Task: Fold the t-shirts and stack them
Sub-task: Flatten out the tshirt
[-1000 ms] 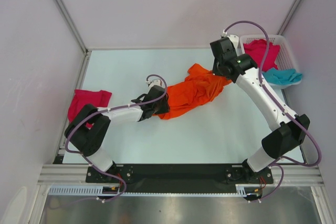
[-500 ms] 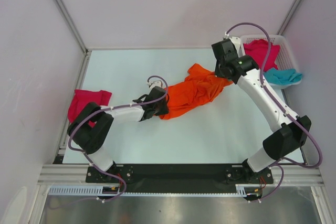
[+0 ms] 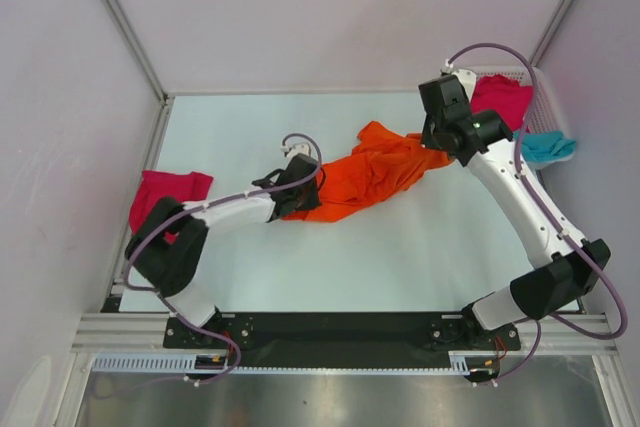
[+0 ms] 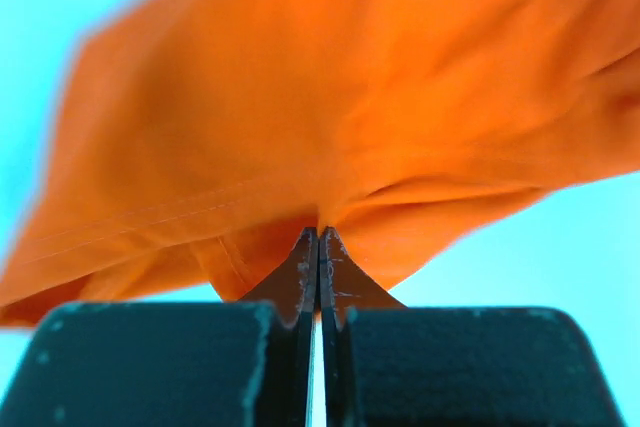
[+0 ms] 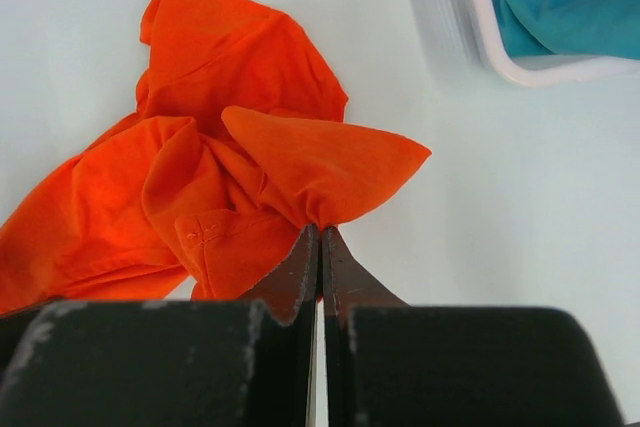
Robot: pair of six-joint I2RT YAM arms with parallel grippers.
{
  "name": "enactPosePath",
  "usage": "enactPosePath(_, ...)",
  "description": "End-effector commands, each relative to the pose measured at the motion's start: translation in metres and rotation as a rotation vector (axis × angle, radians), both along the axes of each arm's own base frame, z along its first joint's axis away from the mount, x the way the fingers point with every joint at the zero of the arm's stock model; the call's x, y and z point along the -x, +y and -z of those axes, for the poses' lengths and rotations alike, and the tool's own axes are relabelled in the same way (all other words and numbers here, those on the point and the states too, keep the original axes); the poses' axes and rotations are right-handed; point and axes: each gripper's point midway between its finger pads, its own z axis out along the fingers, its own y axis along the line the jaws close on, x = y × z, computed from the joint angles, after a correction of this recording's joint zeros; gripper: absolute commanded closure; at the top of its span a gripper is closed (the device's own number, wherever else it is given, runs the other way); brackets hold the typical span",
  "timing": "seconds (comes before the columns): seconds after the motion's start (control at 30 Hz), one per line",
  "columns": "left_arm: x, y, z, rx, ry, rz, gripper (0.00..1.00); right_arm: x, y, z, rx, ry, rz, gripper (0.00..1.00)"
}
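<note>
Orange t-shirt (image 3: 365, 175), pinched, spans left gripper (image 4: 318, 237) to right gripper (image 5: 320, 232).

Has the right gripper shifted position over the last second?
Yes. The right gripper, shut on the orange shirt, has moved to the right, closer to the basket at the table's far right corner.

We find no legible text, label, brand, number or sign on any surface in these views.

Orange t-shirt (image 4: 340, 117) pinched between jaws
</note>
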Motion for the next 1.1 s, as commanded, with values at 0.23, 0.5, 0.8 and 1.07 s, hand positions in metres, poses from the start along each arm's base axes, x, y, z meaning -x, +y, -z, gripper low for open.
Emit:
enactPosePath(0.23, 0.015, 0.081, -0.325, 0.15, -0.538, -0.13, 1.0, 0.019, -0.021, -0.044, -0.044, -0.119, 0.038, 1.0)
enactPosePath(0.5, 0.073, 0.161, -0.357, 0.12, -0.613, -0.307, 1.0, 0.045, -0.045, -0.08, -0.017, -0.212, 0.105, 1.0)
enactPosePath(0.8, 0.094, 0.202, -0.375, 0.08, -0.655, -0.405, 1.0, 0.068, -0.074, -0.134, 0.005, -0.33, 0.195, 1.0)
enactPosePath(1.07, 0.111, 0.224, -0.403, 0.101, -0.715, -0.462, 1.0, 0.073, -0.072, -0.165, 0.003, -0.396, 0.209, 1.0)
